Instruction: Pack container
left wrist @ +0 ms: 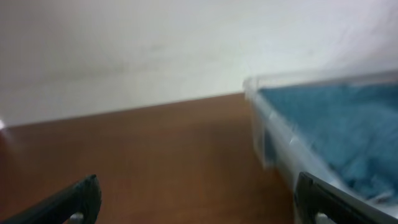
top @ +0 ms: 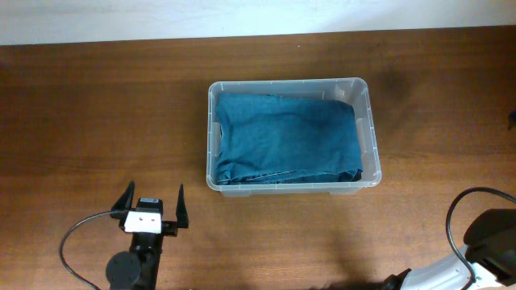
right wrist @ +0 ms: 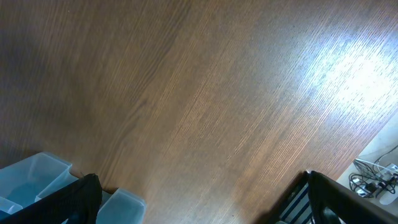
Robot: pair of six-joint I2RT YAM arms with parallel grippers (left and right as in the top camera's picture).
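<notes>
The container, a clear plastic tub, stands at the middle of the table with a folded blue cloth filling it. My left gripper is open and empty, well above the table to the front left of the tub. In the left wrist view its fingers are spread wide, with the tub's far left corner and the cloth at the right. My right gripper is open and empty over bare wood. In the overhead view both arms show, the left at the lower left and the right at the bottom right corner.
A white wall runs along the table's far edge. In the right wrist view, pale blue plastic bins lie at the lower left, and cables lie beyond the table edge at the lower right.
</notes>
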